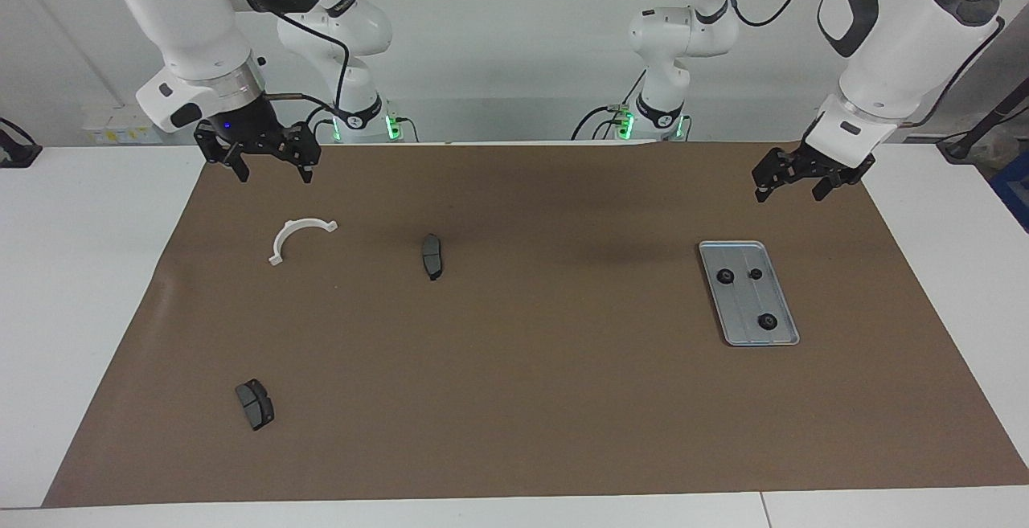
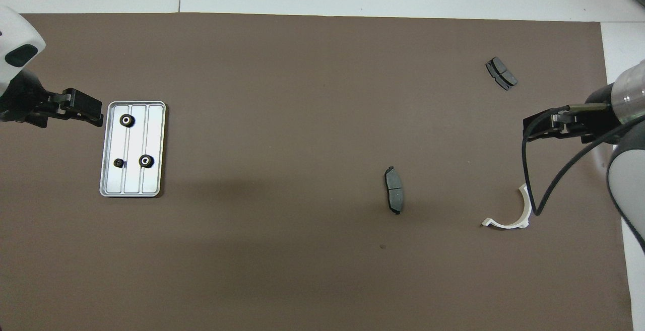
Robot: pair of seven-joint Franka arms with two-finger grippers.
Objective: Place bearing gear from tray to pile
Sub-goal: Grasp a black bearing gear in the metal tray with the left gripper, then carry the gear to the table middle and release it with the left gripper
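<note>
The silver-grey tray lies on the brown mat toward the left arm's end; it also shows in the overhead view. Three small black gears lie apart on it: one, a smaller one beside it, and one farther from the robots. I see no cluster of gears anywhere off the tray. My left gripper hangs open and empty over the mat beside the tray. My right gripper hangs open and empty over the mat at the right arm's end.
A white curved bracket lies on the mat under the right gripper's area. One dark grey brake pad lies near the mat's middle. Another brake pad lies farther from the robots at the right arm's end.
</note>
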